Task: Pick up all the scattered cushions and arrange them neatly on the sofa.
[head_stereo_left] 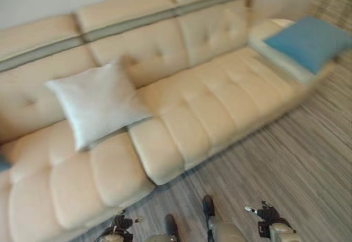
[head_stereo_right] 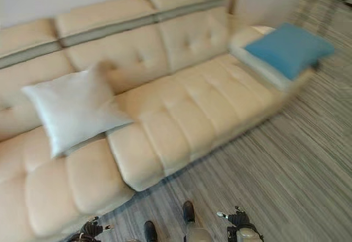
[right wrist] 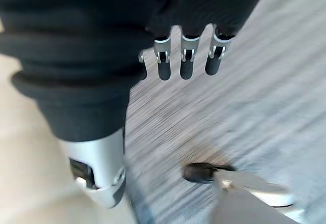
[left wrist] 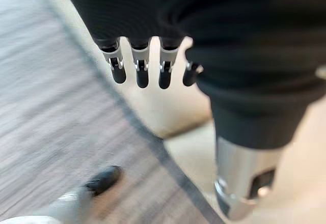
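Both hands hang low over the wood-grain floor [head_stereo_left: 308, 159] with fingers released and holding nothing: the left hand [left wrist: 140, 68] just in front of the cream sofa [head_stereo_left: 220, 104], the right hand [right wrist: 186, 61] beside it. Well beyond the fingers, a white cushion [head_stereo_left: 96, 102] leans on the sofa's backrest, and a blue cushion [head_stereo_left: 311, 39] lies at the sofa's far right end.

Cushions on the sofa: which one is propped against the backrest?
The white cushion, leaning on the sofa backrest toward the robot's left. The blue cushion lies flat on the far right end instead.
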{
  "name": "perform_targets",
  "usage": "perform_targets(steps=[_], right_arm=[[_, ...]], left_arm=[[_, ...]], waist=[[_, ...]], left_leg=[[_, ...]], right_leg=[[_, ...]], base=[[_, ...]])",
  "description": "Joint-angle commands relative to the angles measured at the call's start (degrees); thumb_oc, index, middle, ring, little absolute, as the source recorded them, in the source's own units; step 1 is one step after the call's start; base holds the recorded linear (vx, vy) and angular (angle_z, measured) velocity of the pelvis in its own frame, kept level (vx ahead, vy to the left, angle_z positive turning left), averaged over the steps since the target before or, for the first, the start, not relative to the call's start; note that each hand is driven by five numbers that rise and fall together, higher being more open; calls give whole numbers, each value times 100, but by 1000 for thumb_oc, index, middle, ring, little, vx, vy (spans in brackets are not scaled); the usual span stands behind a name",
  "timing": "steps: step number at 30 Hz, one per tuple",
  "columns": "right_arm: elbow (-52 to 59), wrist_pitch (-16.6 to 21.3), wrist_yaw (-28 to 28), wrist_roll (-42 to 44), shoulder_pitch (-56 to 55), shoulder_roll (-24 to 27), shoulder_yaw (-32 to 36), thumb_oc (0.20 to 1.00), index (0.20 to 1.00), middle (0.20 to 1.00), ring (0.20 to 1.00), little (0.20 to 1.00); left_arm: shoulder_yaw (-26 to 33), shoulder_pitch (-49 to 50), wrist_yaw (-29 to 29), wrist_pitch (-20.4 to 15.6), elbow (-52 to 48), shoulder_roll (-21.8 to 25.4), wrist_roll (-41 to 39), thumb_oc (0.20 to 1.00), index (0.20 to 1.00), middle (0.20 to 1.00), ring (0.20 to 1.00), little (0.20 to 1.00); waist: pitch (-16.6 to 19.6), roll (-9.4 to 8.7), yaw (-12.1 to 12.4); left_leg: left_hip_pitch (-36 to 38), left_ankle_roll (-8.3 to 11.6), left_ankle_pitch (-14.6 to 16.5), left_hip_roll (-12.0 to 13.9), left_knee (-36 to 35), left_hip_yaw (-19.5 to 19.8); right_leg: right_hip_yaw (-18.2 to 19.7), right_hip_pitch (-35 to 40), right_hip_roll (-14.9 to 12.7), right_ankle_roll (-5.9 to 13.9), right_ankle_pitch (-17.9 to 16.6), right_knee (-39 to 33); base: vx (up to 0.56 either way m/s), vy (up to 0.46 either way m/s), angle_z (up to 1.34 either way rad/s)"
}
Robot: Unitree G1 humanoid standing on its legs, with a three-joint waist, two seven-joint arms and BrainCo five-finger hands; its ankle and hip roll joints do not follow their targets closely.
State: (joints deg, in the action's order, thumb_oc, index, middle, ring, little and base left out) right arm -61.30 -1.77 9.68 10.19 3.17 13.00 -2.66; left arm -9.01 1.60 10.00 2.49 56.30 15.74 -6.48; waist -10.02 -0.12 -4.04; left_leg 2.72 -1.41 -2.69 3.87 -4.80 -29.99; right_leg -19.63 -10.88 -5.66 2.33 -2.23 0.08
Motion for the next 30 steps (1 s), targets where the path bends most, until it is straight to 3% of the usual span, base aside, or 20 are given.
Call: perform_targets(steps=[1, 2, 4, 8, 11, 12, 13, 15, 16, 17, 18, 19, 20, 21, 22, 24, 25, 28, 30], right_arm=[[-101, 16, 116, 80, -35, 391, 128, 1000, 1000, 1000, 1000, 1000], [-100, 15, 116, 79, -36, 390, 130, 1000, 1000, 1000, 1000, 1000], [-154, -13, 183, 114, -12, 412, 256, 1000, 1000, 1000, 1000, 1000], [-181, -19, 190, 236, -128, 399, 387, 1000, 1000, 1000, 1000, 1000], [-230, 10, 187, 432, -207, 425, 469, 1000, 1000, 1000, 1000, 1000], [-241, 23, 193, 493, -208, 419, 459, 1000, 1000, 1000, 1000, 1000], [-241, 32, 181, 517, -210, 428, 428, 1000, 1000, 1000, 1000, 1000], [-197, 39, 162, 487, -203, 489, 332, 1000, 1000, 1000, 1000, 1000], [-138, 40, 161, 421, -188, 536, 252, 1000, 1000, 1000, 1000, 1000], [-121, 20, 155, 379, -146, 567, 194, 1000, 1000, 1000, 1000, 1000], [-120, 19, 155, 378, -147, 568, 194, 1000, 1000, 1000, 1000, 1000], [-50, -9, 111, 271, -62, 640, 45, 1000, 1000, 1000, 1000, 1000], [-38, -12, 90, 250, -53, 650, 5, 1000, 1000, 1000, 1000, 1000], [-37, -12, 90, 250, -55, 650, 5, 1000, 1000, 1000, 1000, 1000], [-77, -9, 79, 220, -58, 680, -36, 1000, 1000, 1000, 1000, 1000], [-67, 3, 94, 214, -69, 709, -60, 1000, 1000, 1000, 1000, 1000], [-58, 12, 103, 210, -54, 734, -83, 1000, 1000, 1000, 1000, 1000], [-18, 28, 136, 164, -14, 779, -161, 1000, 1000, 1000, 1000, 1000], [-33, 29, 131, 125, 62, 770, -220, 1000, 1000, 1000, 1000, 1000]], left_arm=[[15, -405, -6, -70, 120, 37, 390, 1000, 1000, 1000, 1000, 1000], [14, -404, -7, -69, 119, 38, 390, 1000, 1000, 1000, 1000, 1000], [-17, -526, -8, -39, 87, 45, 456, 1000, 1000, 1000, 1000, 1000], [-35, -616, 11, -23, 62, 11, 459, 1000, 1000, 1000, 1000, 1000], [-46, -664, 12, -46, 51, 7, 391, 1000, 1000, 1000, 1000, 1000], [-50, -676, 25, -49, 60, 15, 374, 1000, 1000, 1000, 1000, 1000], [-51, -673, 25, -50, 57, 18, 357, 1000, 1000, 1000, 1000, 1000], [-46, -620, 57, -79, -15, 2, 244, 1000, 1000, 1000, 1000, 1000], [-27, -556, 101, -106, -112, -16, 109, 1000, 1000, 1000, 1000, 1000], [-22, -506, 105, -112, -133, -32, 47, 1000, 1000, 1000, 1000, 1000], [-23, -505, 106, -112, -134, -32, 46, 1000, 1000, 1000, 1000, 1000], [15, -371, 131, -127, -191, -92, -37, 1000, 1000, 1000, 1000, 1000], [35, -311, 137, -133, -214, -106, -73, 1000, 1000, 1000, 1000, 1000], [34, -309, 137, -132, -215, -106, -73, 1000, 1000, 1000, 1000, 1000], [4, -243, 134, -145, -254, -88, -72, 1000, 1000, 1000, 1000, 1000], [-27, -244, 120, -133, -247, -87, -82, 1000, 1000, 1000, 1000, 1000], [-53, -249, 118, -122, -220, -109, -70, 1000, 1000, 1000, 1000, 1000], [-102, -196, 150, -91, -164, -137, -47, 1000, 1000, 1000, 1000, 1000], [-75, -208, 173, -68, -73, -142, -30, 1000, 1000, 1000, 1000, 1000]], waist=[[-146, 142, -60], [-149, 141, -43], [-36, 80, -84], [84, 99, -223], [115, 131, -364], [118, 120, -392], [125, 90, -377], [50, 88, -253], [7, 75, -148], [-14, 67, -64], [-9, 70, -71], [-69, 71, 175], [-72, 54, 260], [-69, 52, 264], [-55, -9, 394], [-71, -3, 435], [-69, 26, 440], [-95, 169, 475], [-130, 241, 497]], left_leg=[[224, 128, 782, -182, -20, 231], [231, 128, 786, -182, -20, 213], [398, 152, 853, -185, -20, -345], [522, 258, 878, -126, 125, -535], [512, 473, 824, 217, 776, -630], [490, 668, 564, 507, 1294, -658], [459, 674, 467, 634, 1605, -634], [227, 763, 181, 812, 2446, -62], [71, 689, 83, 747, 2756, 507], [-115, 594, 182, 579, 2936, 941], [-133, 594, 191, 585, 2956, 951], [-533, 415, 513, 61, 3100, 1747], [-648, 332, 597, -85, 3005, 1995], [-644, 329, 597, -87, 2999, 1991], [-1056, 169, 722, -478, 2663, 2604], [-1218, 176, 735, -744, 2004, 3013], [-1303, 226, 496, -854, 1566, 3210], [-1508, 359, -269, -912, 288, 3539], [-1781, 496, -335, -974, -20, 3537]], right_leg=[[-762, 450, -347, 476, 264, 538], [-744, 446, -346, 478, 263, 542], [-1310, 425, -477, 582, 101, 375], [-1131, 548, -339, 565, 149, 86], [-877, 661, -183, 405, 371, 86], [-794, 784, -36, 281, 502, 52], [-726, 880, 35, 212, 563, -13], [-433, 1117, 296, 13, 703, -175], [-234, 1175, 389, -78, 775, -178], [-75, 1203, 417, -112, 804, -198], [-82, 1197, 419, -113, 808, -196], [318, 1269, 464, -109, 828, -158], [477, 1306, 475, -103, 849, -149], [481, 1304, 473, -101, 851, -146], [655, 1332, 429, -119, 861, -97], [764, 1409, 464, -108, 931, -91], [784, 1448, 508, -109, 955, -101], [877, 1612, 695, -154, 1101, -93], [979, 1757, 811, -168, 1215, -45]], base=[[26, -22, -196], [125, -71, -137], [185, -150, -185], [204, -244, -128], [286, -403, -51], [317, -458, -28], [335, -487, -40], [288, -392, -74], [250, -289, -110], [168, -180, -88], [187, -92, -98], [201, -77, -89], [202, -76, -131], [200, -110, -147], [200, -104, -117], [253, -96, -37], [245, -49, -9], [288, -32, -6], [353, 7, -10]])
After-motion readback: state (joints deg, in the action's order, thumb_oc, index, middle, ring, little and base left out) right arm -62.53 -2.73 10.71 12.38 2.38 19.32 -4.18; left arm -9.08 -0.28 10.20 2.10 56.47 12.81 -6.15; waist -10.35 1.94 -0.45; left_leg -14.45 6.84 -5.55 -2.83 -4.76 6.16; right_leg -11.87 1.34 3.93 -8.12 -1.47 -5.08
